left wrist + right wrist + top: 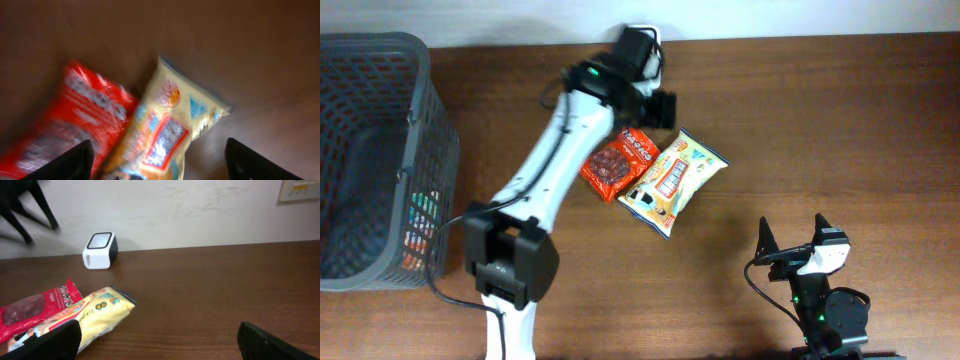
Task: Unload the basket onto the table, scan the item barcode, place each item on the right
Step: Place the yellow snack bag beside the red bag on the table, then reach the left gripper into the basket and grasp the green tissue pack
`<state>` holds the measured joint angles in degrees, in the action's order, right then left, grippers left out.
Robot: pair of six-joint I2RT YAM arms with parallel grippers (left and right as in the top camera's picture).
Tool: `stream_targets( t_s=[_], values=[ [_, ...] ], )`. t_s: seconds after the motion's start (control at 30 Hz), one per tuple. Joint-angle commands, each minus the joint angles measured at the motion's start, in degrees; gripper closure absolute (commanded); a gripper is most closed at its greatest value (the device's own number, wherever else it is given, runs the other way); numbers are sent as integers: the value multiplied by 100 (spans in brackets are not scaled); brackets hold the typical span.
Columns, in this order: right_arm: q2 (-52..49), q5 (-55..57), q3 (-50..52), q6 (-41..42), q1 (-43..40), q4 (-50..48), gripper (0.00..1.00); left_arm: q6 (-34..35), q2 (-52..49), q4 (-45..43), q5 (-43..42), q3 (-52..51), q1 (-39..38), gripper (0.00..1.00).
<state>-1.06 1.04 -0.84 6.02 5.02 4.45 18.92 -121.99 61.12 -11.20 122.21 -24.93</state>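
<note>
On the brown table (840,120), the red packet (75,120) and yellow packet (170,125) lie just below my left gripper (159,145). Its jaws stand wide and empty; barcodes probably face down

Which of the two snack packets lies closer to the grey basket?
The red packet. It lies on the basket's side of the yellow packet, which it touches along one edge.

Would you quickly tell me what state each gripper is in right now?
Left gripper: open, holding nothing.
Right gripper: open, holding nothing.
</note>
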Motion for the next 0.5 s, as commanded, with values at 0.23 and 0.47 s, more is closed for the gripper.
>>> stream_targets(
  t_s=[0.23,0.47],
  values=[
    [31,9,52,20,-17,11,2,-874,960,1967,1554,2809,3915,12],
    [31,9,52,22,-17,11,1,-590,946,3134,1547,2197,5960,2]
  ],
)
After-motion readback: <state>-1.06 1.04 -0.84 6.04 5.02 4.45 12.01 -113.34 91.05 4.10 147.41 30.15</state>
